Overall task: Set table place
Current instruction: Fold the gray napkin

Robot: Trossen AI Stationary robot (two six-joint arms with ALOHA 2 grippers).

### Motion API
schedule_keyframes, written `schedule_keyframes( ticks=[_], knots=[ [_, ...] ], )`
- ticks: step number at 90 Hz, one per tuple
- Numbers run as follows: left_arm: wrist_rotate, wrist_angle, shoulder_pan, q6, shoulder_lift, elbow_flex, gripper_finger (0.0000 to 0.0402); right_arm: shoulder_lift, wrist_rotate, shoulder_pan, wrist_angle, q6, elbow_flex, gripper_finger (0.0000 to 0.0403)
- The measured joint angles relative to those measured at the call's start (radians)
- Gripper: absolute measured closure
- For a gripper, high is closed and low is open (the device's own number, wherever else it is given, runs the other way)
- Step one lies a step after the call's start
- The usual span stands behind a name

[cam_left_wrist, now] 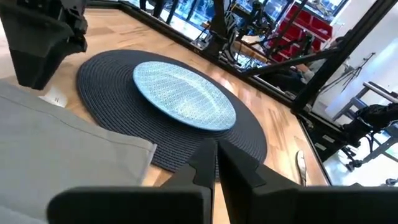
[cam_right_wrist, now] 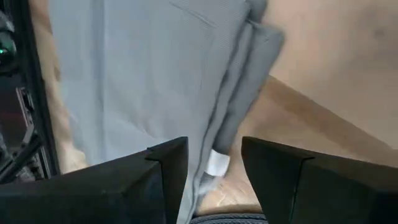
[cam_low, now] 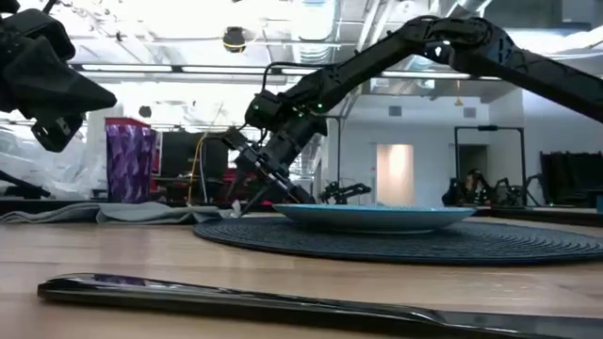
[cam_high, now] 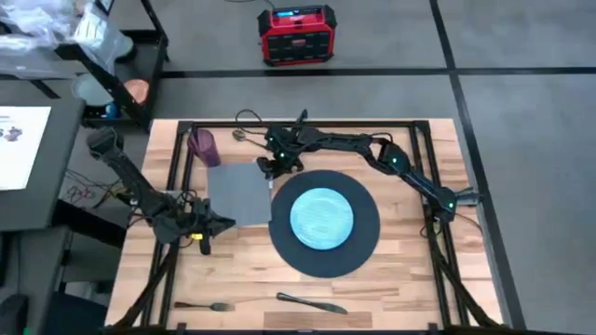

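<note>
The place [cam_high: 363, 244], a flat round woven navy-black mat with no long axis, lies mid-table [cam_high: 410, 288] under a light blue plate [cam_high: 322, 218]. The right gripper [cam_high: 271, 171], fingers apart, straddles the grey cloth napkin [cam_high: 238, 194]'s edge. The left gripper [cam_high: 226, 222] hangs closed, empty.

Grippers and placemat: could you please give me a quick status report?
Right gripper open, poised over grey napkin edge beside placemat. Left gripper shut, empty, waiting at napkin's other side. Blue plate centred on placemat. Nothing in the way.
</note>
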Motion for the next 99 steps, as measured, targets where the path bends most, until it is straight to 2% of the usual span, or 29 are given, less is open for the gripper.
schedule_keyframes(
  ticks=[29, 49, 61, 79, 99],
  knots=[
    [0.000, 0.002, 0.000, 0.007, 0.000, 0.000, 0.0401, 0.000, 0.003, 0.043, 0.052, 0.034, -0.015, 0.0264],
    [0.000, 0.004, 0.000, 0.005, 0.000, 0.001, 0.0401, 0.054, -0.002, 0.060, 0.081, 0.063, -0.008, 0.0272],
    [0.000, 0.005, 0.000, 0.005, 0.000, 0.001, 0.0401, 0.085, -0.028, 0.072, 0.101, 0.023, -0.007, 0.0302],
    [0.000, 0.000, 0.000, 0.008, 0.000, 0.001, 0.0401, 0.074, -0.017, 0.086, 0.126, -0.065, 0.005, 0.0390],
    [0.000, 0.000, 0.000, 0.008, 0.000, 0.001, 0.0401, 0.071, -0.017, 0.089, 0.013, -0.163, 0.106, 0.0400]
  ],
)
